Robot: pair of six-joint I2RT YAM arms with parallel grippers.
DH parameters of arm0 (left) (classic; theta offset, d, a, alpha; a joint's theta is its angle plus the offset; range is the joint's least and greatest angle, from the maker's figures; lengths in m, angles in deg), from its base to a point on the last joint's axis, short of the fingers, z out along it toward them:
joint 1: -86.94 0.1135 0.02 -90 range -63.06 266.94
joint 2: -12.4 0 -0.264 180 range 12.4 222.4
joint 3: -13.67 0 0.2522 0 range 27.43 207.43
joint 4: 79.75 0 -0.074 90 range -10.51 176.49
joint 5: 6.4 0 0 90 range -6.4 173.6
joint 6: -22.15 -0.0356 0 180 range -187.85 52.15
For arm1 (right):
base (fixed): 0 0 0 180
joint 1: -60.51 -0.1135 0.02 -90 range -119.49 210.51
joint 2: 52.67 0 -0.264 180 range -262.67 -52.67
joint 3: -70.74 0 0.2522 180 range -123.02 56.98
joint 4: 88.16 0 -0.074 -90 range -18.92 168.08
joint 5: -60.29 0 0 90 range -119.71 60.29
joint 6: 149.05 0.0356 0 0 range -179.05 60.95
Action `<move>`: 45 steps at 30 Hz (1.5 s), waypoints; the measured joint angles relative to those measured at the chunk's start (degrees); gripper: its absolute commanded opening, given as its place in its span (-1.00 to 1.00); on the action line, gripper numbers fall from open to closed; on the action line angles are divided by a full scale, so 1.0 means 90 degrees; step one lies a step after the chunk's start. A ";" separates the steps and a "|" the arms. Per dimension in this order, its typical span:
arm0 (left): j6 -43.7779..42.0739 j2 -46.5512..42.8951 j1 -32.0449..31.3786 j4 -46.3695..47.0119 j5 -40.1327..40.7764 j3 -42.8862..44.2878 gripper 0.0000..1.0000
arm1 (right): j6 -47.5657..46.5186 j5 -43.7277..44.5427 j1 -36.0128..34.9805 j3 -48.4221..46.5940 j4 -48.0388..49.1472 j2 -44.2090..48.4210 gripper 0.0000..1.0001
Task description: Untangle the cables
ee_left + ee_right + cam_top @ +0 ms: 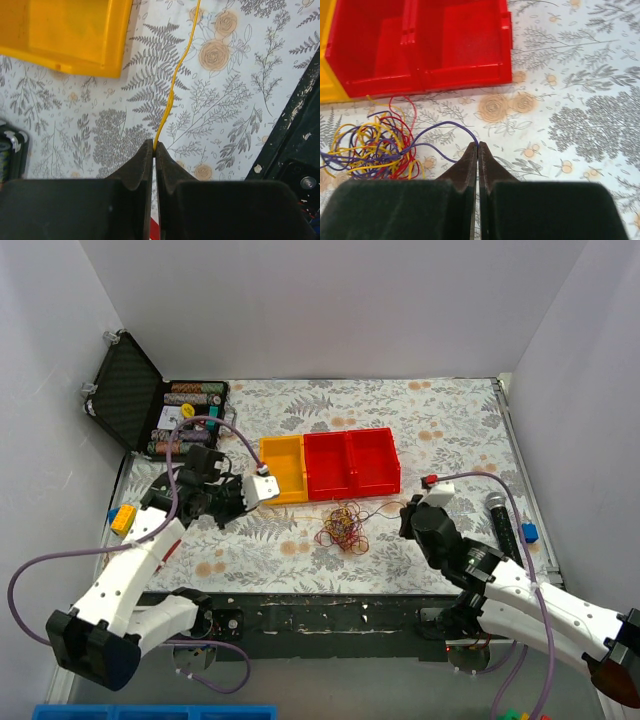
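The cables (343, 528) lie as a small tangle of red, yellow, orange and purple wire on the floral cloth, just in front of the bins. My left gripper (252, 502) is to their left, shut (154, 145) on a yellow cable (172, 95) that runs away from its tips toward the tangle. To the right of the tangle, my right gripper (405, 512) is shut (478, 146) on a purple cable (440, 125). That strand loops back into the tangle (372, 147) on its left.
A yellow bin (283, 470) and a red double bin (352, 462) stand behind the tangle. An open black case (130, 390) is at the back left. A microphone (503, 520) and a blue block (529, 532) lie right, a yellow-blue block (123, 518) left. The table's black front edge (330, 615) is near.
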State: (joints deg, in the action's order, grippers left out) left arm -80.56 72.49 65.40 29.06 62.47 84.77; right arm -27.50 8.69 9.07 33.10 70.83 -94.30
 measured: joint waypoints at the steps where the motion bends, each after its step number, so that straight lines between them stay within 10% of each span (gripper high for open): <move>1: -0.0019 -0.0119 0.0078 -0.0117 0.0041 0.0000 -1.00 | 0.0049 0.0097 0.0000 -0.0005 -0.0177 0.0109 -0.97; 17: 0.0248 -0.0901 0.0328 -0.0053 0.2220 0.0432 -1.00 | 0.1685 0.1817 0.0000 -0.1161 -0.3164 0.0568 -0.97; 45: 0.2555 -0.1489 0.0595 0.5763 0.4172 0.3150 -0.93 | 0.2662 0.2074 0.0002 -0.1156 -0.4114 0.0321 -0.97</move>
State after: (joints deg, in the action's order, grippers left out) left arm -57.56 59.10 70.75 80.92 100.03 113.12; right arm -3.55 27.35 9.09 22.70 33.81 -91.41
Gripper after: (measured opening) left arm 0.033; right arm 0.028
